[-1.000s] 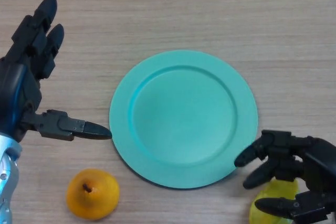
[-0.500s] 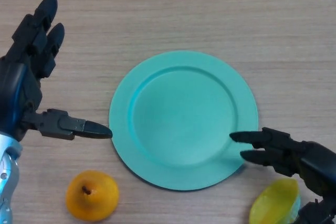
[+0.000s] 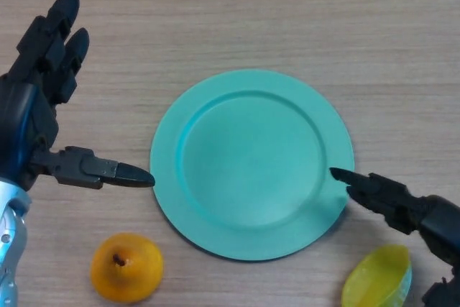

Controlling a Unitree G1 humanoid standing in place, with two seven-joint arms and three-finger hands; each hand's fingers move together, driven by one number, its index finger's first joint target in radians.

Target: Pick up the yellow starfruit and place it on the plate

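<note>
Right hand (image 3: 410, 210) comes in from the bottom corner, just beside the plate (image 3: 251, 163). Its fingers are straight and close together, and they hold nothing. One fingertip (image 3: 338, 175) reaches over the plate's rim on the side nearest that corner. The rest of the hand is off the plate, over the wood.

The yellow starfruit (image 3: 378, 278) lies on the table (image 3: 287, 19), below the plate's right side and close to its rim, but not on it. It sits right under the right hand. The hand is above it, and I cannot tell if any part of the hand touches it. The fruit is long and pointed, yellow with a bit of green.

The plate is round and teal. It lies flat in the middle of the table and has nothing on it.

The left hand (image 3: 32, 116) is on the other side of the plate. Its fingers point up and away, straight and apart, and it holds nothing. Its thumb sticks out sideways toward the plate, and the tip stops just short of the rim.

An orange fruit (image 3: 126, 267) with a small brown stem sits below the plate's left side, near the left thumb but not touching it.
</note>
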